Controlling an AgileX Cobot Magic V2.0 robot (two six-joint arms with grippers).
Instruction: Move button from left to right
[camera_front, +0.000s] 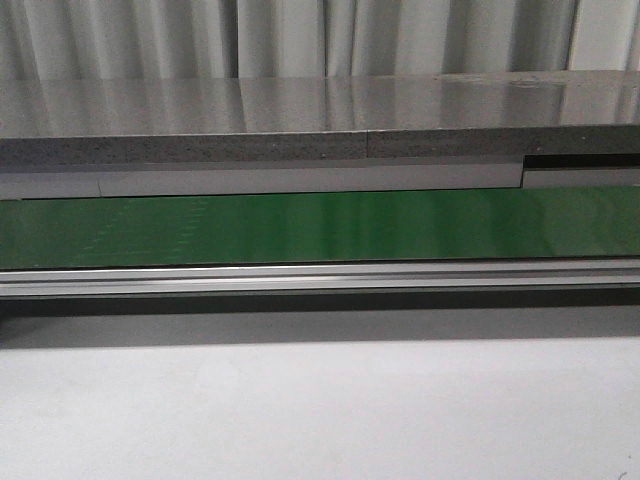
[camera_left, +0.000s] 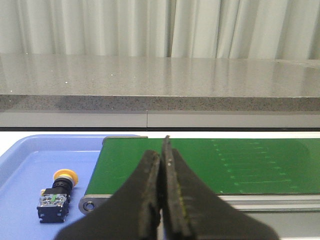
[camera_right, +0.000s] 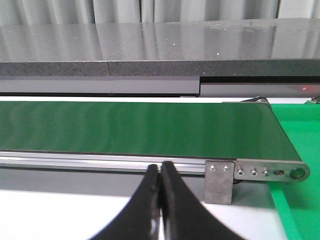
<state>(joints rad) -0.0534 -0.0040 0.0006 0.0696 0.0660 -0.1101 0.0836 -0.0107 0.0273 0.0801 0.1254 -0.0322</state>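
Observation:
The button (camera_left: 56, 196), with a yellow-orange cap on a black body, lies on a blue tray (camera_left: 30, 165) in the left wrist view, beside the end of the green conveyor belt (camera_left: 200, 162). My left gripper (camera_left: 161, 152) is shut and empty, with its tips seen in front of the belt. My right gripper (camera_right: 160, 167) is shut and empty, its tips seen in front of the belt's metal rail near the belt's other end (camera_right: 270, 172). The front view shows neither gripper nor the button.
The green belt (camera_front: 320, 228) runs across the front view with a metal rail (camera_front: 320, 278) along its near side and a grey stone ledge (camera_front: 300, 125) behind. A white table surface (camera_front: 320, 410) lies in front. A green surface (camera_right: 300, 150) lies past the belt's right end.

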